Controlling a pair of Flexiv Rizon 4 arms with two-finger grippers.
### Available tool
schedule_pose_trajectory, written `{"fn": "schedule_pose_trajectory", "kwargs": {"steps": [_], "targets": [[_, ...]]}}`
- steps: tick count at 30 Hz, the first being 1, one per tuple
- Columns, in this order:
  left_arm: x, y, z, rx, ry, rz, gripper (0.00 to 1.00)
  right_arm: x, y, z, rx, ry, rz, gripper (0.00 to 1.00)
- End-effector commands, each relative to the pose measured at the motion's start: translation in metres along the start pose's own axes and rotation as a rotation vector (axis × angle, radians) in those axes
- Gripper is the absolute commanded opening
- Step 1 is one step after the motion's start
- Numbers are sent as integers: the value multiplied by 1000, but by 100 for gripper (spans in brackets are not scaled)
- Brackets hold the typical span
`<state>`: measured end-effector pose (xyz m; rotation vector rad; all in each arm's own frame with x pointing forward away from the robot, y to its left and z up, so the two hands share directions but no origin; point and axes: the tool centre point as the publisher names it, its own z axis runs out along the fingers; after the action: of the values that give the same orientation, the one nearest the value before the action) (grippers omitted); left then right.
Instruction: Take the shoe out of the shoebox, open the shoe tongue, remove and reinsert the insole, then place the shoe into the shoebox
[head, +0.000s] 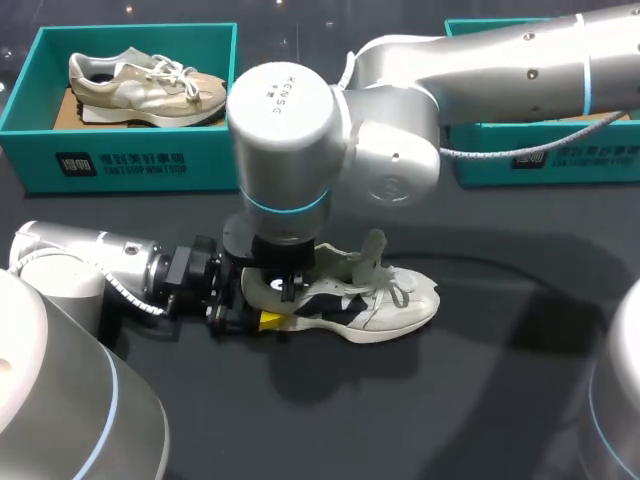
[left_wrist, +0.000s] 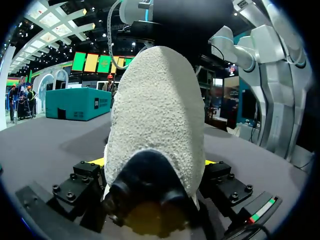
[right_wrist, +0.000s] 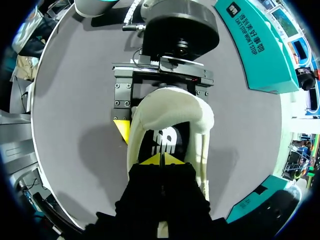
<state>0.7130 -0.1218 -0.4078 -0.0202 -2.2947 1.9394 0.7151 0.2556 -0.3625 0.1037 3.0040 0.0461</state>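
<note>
Shoe: the cream-and-white sneaker with dark side panels (head: 400, 300) rests on its sole on the table, outside any box.
Long axis: heel toward the left gripper (head: 262, 305), toe pointing straight away from it.
Tongue: the pale padded tongue (head: 372, 245) stands lifted, just ahead of the right gripper (right_wrist: 162, 160) toward the toe.
Insole: the dark printed insole (right_wrist: 167, 137) lies inside the shoe, directly under the right gripper's tips.
Right hand: it hangs down into the heel opening with its yellow tips pressed together; I cannot tell whether insole edge is nipped between them.
Left hand: it lies low on the table, clamping the heel from both sides.
Nearer arm: the right, by my reckoning; the insole would come out upward and heelward.
Boxes: one teal cardboard shoebox (head: 545, 165) sits beyond the right arm, another teal box (head: 130, 165) holding a beige sneaker (head: 140, 85) well beyond the left.
Surface: black tabletop (head: 480, 400).
</note>
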Motion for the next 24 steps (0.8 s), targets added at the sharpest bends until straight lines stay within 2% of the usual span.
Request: {"fn": "schedule_pose_trajectory", "kwargs": {"steps": [1, 7, 9, 10, 14, 17, 24], "targets": [[1, 1, 0, 0, -1, 0, 0, 0, -8, 13, -16, 3, 14, 0], [1, 1, 0, 0, -1, 0, 0, -3, -21, 17, -9, 4, 52, 0], [1, 1, 0, 0, -1, 0, 0, -3, -24, 18, -8, 5, 63, 18], [1, 1, 0, 0, -1, 0, 0, -3, -25, 17, -6, 3, 66, 23], [1, 1, 0, 0, -1, 0, 0, -2, -29, 16, -1, -6, 72, 25], [1, 1, 0, 0, -1, 0, 0, -3, -33, 16, 4, -11, 82, 31], [1, 1, 0, 0, -1, 0, 0, -7, -42, 24, 21, 9, 109, 35]]}}
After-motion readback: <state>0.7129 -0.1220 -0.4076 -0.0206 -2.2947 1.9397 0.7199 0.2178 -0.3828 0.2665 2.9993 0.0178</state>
